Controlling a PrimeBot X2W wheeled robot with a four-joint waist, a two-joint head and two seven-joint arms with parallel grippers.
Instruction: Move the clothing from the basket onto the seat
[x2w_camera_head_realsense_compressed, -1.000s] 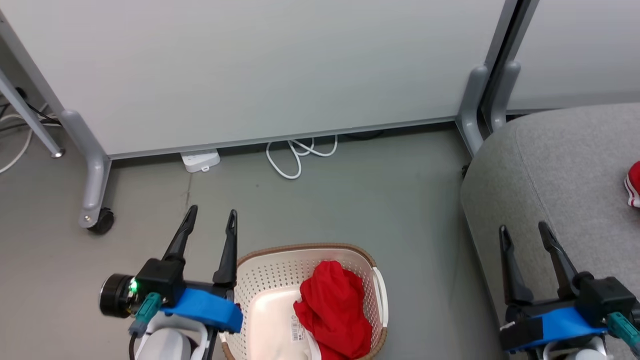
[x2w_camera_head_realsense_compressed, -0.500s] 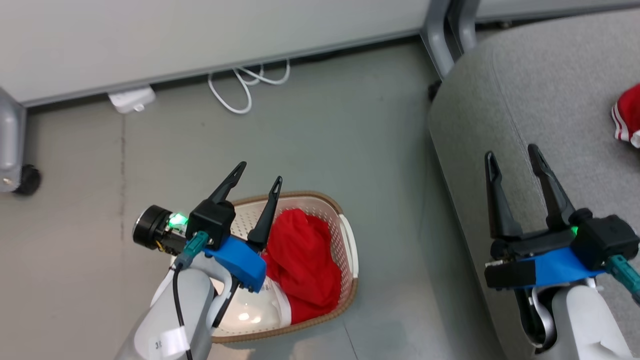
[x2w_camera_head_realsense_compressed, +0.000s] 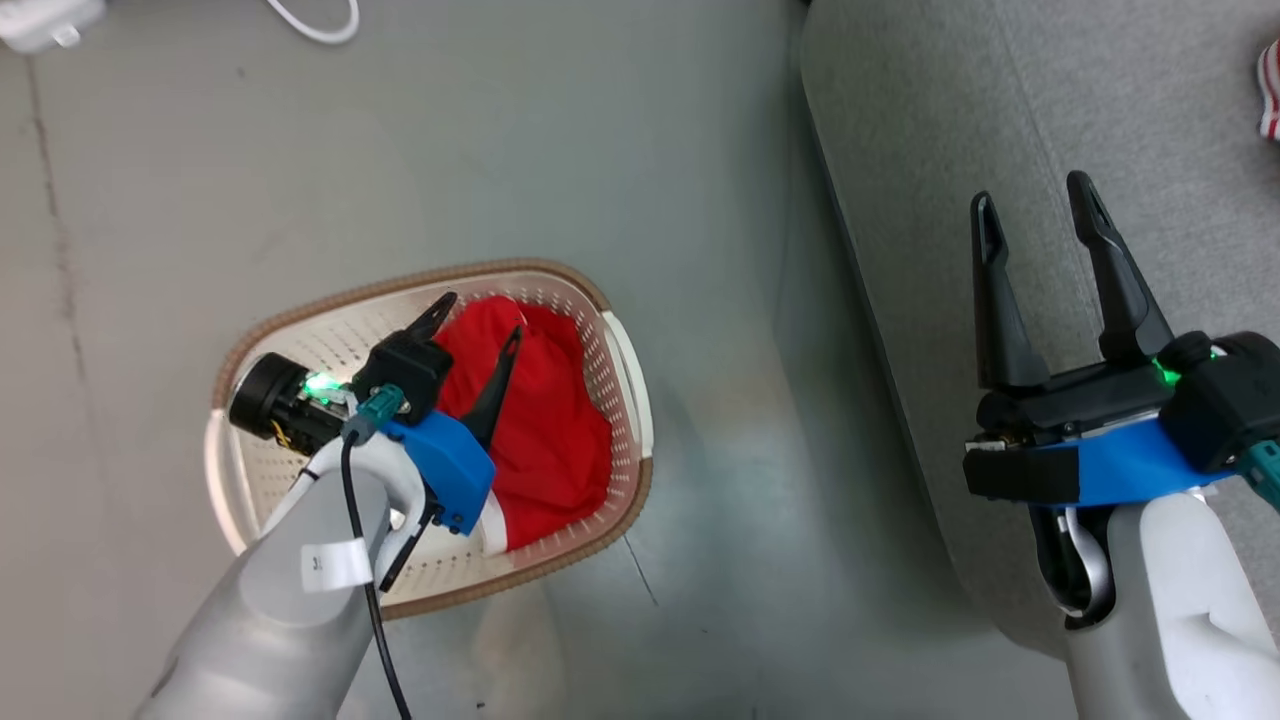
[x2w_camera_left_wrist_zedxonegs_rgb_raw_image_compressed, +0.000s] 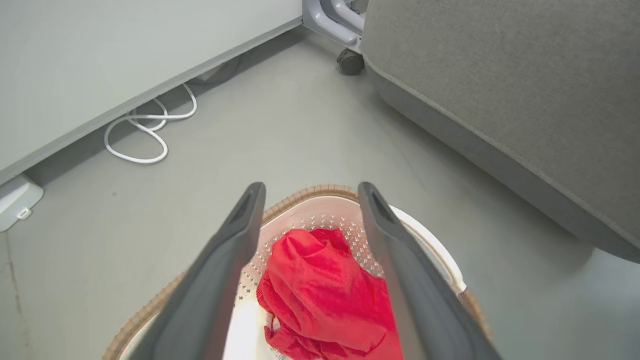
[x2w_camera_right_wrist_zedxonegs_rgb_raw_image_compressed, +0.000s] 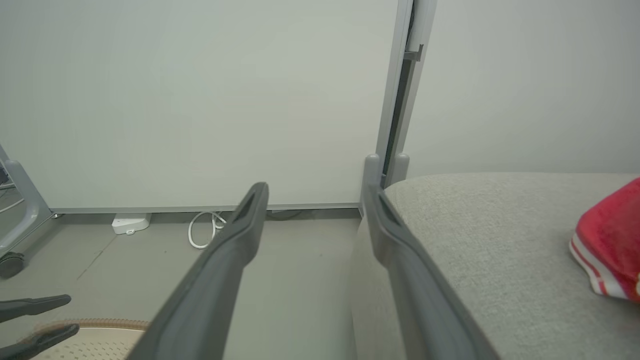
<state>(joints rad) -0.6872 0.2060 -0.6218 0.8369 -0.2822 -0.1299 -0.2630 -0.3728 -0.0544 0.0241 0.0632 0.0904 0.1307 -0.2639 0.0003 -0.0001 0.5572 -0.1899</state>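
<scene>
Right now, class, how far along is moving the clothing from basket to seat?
Done: one red striped garment lies on the seat. In hand: the left tool hangs open over the red clothing in the basket, gripping nothing. Left: grasp, lift, carry across.

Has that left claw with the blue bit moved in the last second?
Yes. Judged against the basket, the left gripper has swung from beside its left rim to over it, jaws open above the red clothing.
</scene>
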